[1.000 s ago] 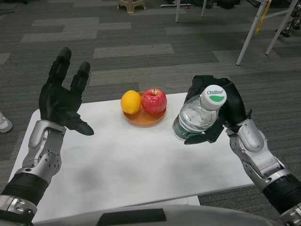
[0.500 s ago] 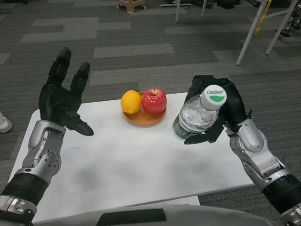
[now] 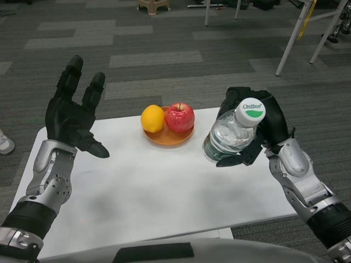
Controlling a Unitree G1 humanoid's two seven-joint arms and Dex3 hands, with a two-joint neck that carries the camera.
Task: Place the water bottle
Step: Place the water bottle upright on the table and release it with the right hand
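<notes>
Now right hand [image 3: 263,129] fingers clamped on water bottle [image 3: 233,134] above table [image 3: 164,192]; left hand [image 3: 71,115] fingers apart.

Lemon [image 3: 152,119] left of apple [image 3: 180,117] on plate [image 3: 167,137], water bottle [image 3: 233,133] to their right

Head view (downward) over table [image 3: 164,192]

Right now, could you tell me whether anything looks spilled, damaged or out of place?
Nothing stands out. The right hand holds the capped bottle tilted toward the camera; lemon and apple sit on their plate.
</notes>
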